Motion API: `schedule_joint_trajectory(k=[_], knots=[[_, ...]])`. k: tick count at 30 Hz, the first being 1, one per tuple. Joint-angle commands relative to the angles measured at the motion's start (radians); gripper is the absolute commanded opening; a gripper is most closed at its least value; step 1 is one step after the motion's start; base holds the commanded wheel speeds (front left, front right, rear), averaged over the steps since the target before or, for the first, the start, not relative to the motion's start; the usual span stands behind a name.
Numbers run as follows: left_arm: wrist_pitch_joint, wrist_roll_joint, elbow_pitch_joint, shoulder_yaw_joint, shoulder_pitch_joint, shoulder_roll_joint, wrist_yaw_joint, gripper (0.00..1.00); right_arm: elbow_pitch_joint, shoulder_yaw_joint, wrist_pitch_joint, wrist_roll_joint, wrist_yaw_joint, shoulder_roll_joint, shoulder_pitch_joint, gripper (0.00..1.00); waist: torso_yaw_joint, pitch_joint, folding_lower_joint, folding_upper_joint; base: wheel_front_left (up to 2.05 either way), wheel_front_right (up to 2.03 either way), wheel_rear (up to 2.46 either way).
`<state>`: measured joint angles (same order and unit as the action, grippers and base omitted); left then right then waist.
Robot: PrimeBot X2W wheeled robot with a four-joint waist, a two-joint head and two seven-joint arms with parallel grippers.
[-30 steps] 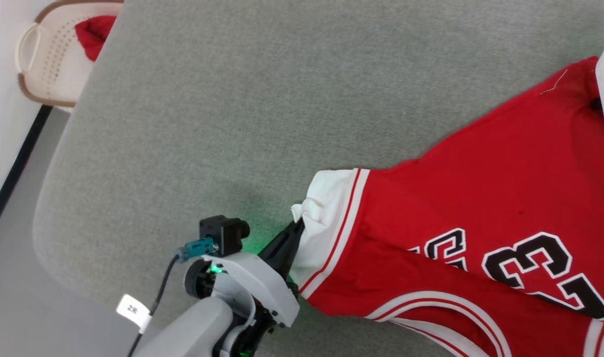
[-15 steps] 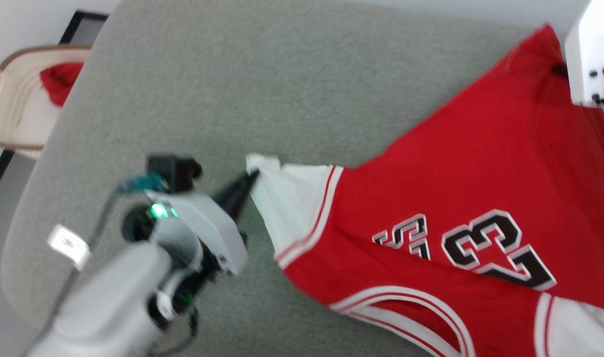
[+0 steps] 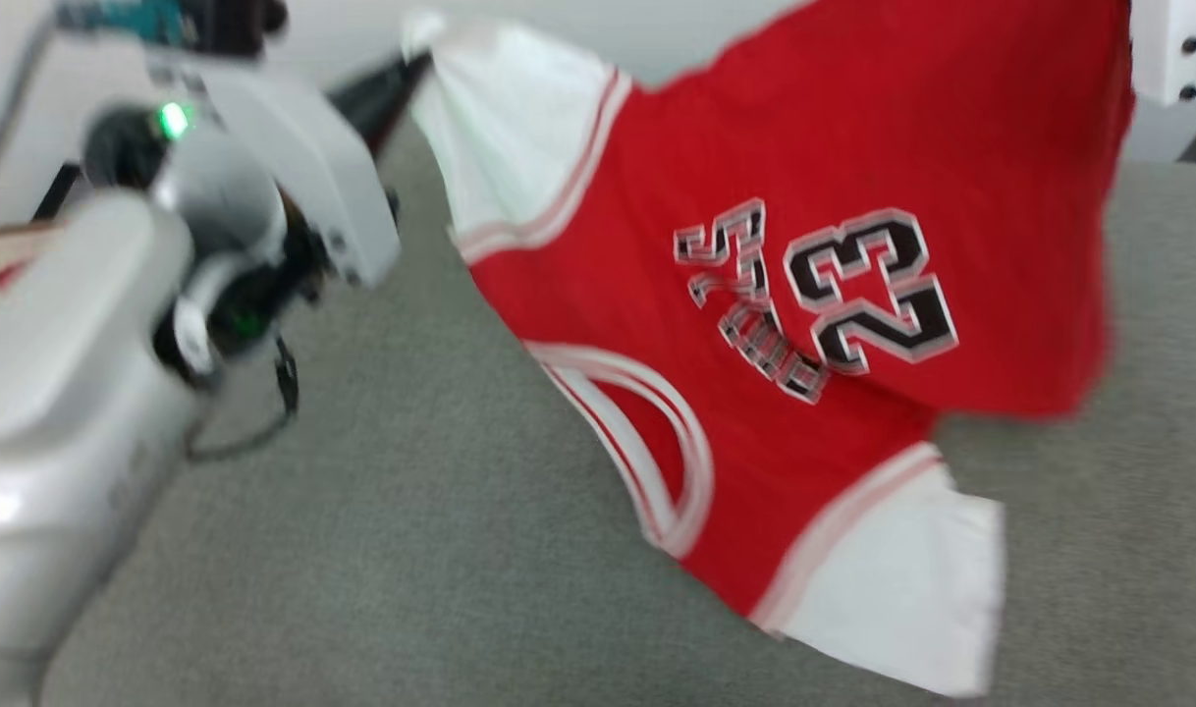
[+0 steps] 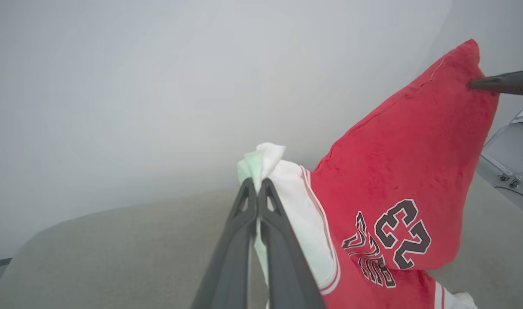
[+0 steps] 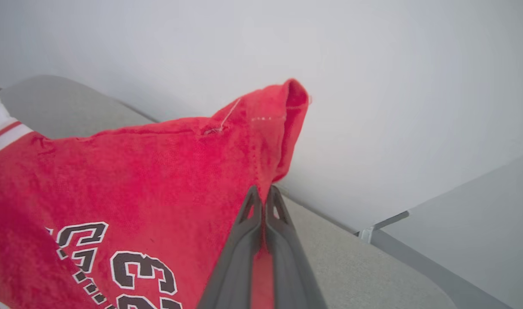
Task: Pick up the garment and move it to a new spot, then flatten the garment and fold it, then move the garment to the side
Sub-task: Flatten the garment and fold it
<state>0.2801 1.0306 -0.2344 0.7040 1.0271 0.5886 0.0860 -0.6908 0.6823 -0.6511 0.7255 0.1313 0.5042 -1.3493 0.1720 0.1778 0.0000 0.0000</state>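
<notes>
Both closed: left gripper [image 4: 256, 183] pinches the white sleeve tip, right gripper [image 5: 261, 192] pinches a red hem corner. The jersey [image 3: 804, 128] hangs spread between them above the grey surface [image 3: 362, 550], likely kept taut so it carries to a new spot without bunching.

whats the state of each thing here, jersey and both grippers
garment: held up by two corners, hanging spread with the 23 showing; whether its lower sleeve touches the table is unclear
left gripper: shut on the garment's white sleeve
right gripper: shut on the garment's red corner
green light on the left wrist: lit
</notes>
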Motion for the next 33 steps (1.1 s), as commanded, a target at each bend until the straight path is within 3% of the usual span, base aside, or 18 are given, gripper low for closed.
schedule_joint_trajectory(k=[1,9,20,27,33], knots=[[0.015,-0.01,-0.027,-0.001,0.046,-0.005,-0.01,0.0,-0.01,0.003,0.027,-0.017,-0.001,-0.005,-0.016,0.0,-0.054,-0.058,0.0,0.0,0.0,0.0,0.0],[0.068,-0.065,-0.246,0.028,0.272,-0.074,-0.055,0.0,-0.091,-0.01,0.203,-0.101,-0.001,-0.041,-0.083,0.0,-0.097,-0.121,0.0,0.0,0.0,0.0,0.0],[-0.046,-0.15,-0.534,0.038,0.501,-0.146,-0.107,0.0,-0.219,-0.047,0.383,-0.18,-0.001,-0.101,-0.161,0.0,-0.147,-0.146,0.0,0.0,0.0,0.0,0.0],[-0.099,-0.179,-0.641,0.04,0.597,-0.16,-0.134,0.0,-0.257,-0.055,0.416,-0.188,-0.001,-0.116,-0.192,0.0,-0.169,-0.107,0.0,0.0,0.0,0.0,0.0],[-0.145,-0.211,-0.708,0.044,0.704,-0.165,-0.146,0.0,-0.267,-0.069,0.454,-0.203,-0.001,-0.122,-0.248,0.0,-0.193,-0.009,0.0,0.0,0.0,0.0,0.0]])
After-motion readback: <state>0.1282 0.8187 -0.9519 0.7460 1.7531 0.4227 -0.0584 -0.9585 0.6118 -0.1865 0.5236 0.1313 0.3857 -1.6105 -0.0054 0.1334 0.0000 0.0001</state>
